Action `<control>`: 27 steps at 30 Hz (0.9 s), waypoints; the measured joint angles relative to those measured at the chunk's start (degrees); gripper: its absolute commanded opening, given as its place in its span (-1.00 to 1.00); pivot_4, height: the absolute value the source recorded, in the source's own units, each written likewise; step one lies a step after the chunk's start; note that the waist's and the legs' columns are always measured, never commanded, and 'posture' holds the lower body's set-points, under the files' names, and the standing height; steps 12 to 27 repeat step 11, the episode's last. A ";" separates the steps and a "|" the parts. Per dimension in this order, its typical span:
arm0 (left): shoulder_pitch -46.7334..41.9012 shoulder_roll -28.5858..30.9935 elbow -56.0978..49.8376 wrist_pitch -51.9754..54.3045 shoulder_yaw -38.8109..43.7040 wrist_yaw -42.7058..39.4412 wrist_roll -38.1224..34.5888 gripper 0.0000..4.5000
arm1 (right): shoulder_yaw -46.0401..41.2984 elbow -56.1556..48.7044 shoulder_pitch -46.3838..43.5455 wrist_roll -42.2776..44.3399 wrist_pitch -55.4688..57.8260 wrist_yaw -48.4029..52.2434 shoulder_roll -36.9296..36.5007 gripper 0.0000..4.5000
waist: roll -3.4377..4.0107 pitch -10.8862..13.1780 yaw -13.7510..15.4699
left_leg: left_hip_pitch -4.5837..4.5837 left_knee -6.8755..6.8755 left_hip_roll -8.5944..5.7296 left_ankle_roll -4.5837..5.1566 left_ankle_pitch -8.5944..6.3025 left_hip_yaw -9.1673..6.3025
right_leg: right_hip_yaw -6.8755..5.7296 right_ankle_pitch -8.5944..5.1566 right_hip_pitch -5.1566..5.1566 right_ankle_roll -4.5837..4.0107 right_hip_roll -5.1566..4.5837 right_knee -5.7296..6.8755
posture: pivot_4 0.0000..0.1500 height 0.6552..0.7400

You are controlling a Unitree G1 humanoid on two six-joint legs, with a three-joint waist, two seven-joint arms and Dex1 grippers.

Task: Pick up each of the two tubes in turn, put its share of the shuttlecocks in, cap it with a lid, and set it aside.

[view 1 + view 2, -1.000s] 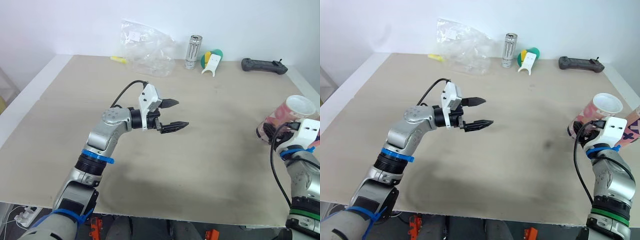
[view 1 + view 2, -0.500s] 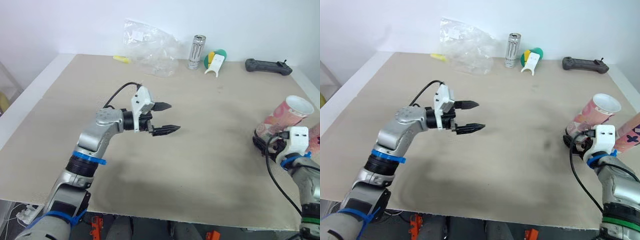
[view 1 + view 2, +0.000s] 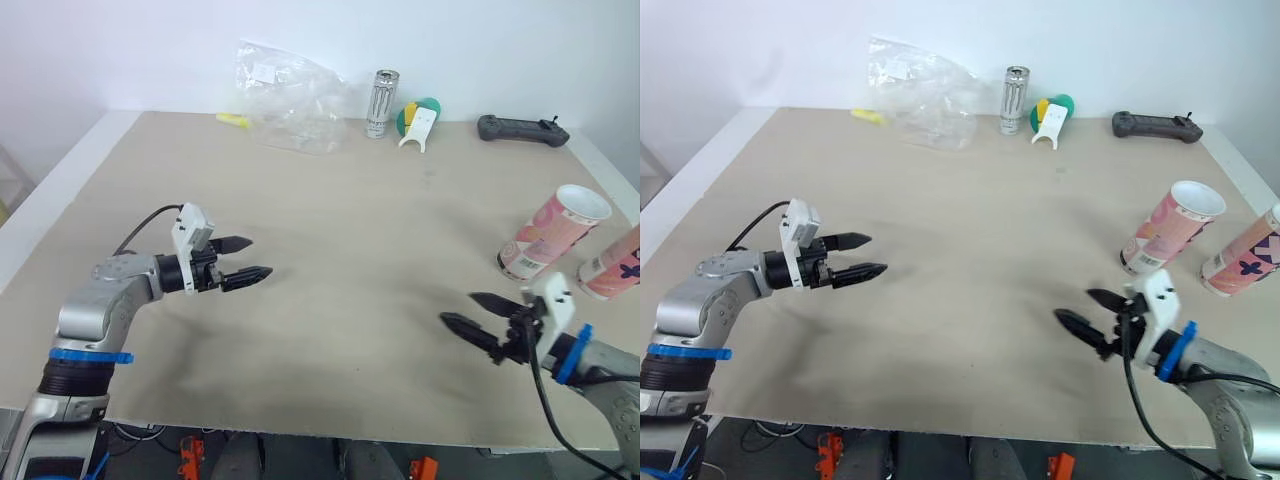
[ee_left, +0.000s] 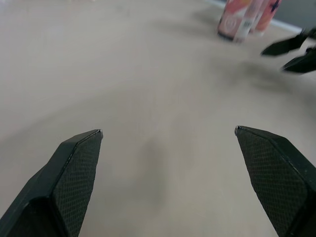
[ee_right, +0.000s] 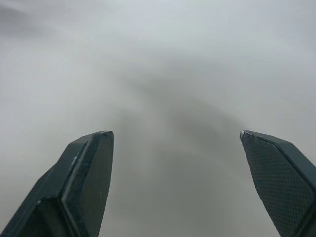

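Note:
Two pink patterned tubes stand near the table's right edge: one with a white top and a second just to its right. They also appear far off in the left wrist view. My right gripper hovers open and empty near the front edge, to the left of the tubes and clear of them. Over the left part of the table my left gripper is open and holds nothing. Bare table lies between its fingers and between the right gripper's fingers.
At the back of the table lie a crumpled clear plastic bag, a small yellow item, a drink can, a green, yellow and white object and a black controller.
My right gripper has come away from the base of the white-topped tube and moved left toward the front edge, now open. My left arm has drawn back to the left.

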 measured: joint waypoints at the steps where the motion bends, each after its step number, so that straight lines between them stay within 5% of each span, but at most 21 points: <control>1: 0.65 0.49 -0.44 -0.11 0.10 0.01 0.01 1.00 | 0.61 -0.99 -0.06 0.25 0.18 0.45 -0.48 0.95 | -0.04 0.02 0.31 | -0.02 0.01 -0.01 0.00 0.00 0.00 | 0.00 -0.01 0.01 0.00 0.00 -0.01 | 1.00 1.00; 27: 6.63 1.66 -1.86 -1.48 2.69 0.63 -0.36 1.00 | 1.67 -0.62 1.00 -0.93 0.05 0.99 -2.03 0.95 | -0.11 0.04 1.00 | -0.09 -0.02 -0.01 -0.02 0.00 0.01 | -0.02 -0.08 -0.05 -0.03 -0.03 -0.05 | 1.00 1.00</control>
